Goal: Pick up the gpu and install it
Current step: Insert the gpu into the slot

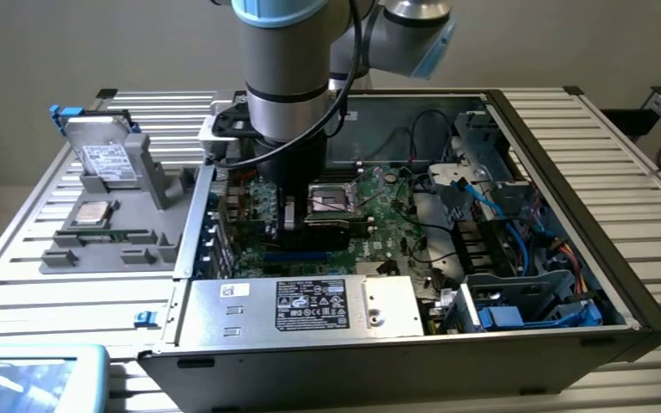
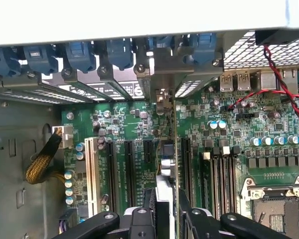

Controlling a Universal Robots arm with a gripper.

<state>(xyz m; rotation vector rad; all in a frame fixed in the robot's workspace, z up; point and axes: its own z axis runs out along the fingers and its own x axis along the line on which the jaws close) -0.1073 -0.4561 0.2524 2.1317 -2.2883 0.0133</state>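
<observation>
Gpu [image 2: 165,169], gripped edge-on by the hand [image 2: 165,214], shows neither face clearly.

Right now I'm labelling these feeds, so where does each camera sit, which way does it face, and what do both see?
Exterior view: off the arm, raised beside the open computer case, looking down into it; the arm reaches inside.
Wrist view: on the wrist, looking past the gripper at the slots of the motherboard; its black fingers clamp the edge-on gpu.
Shared: the motherboard and its CPU socket.
</observation>
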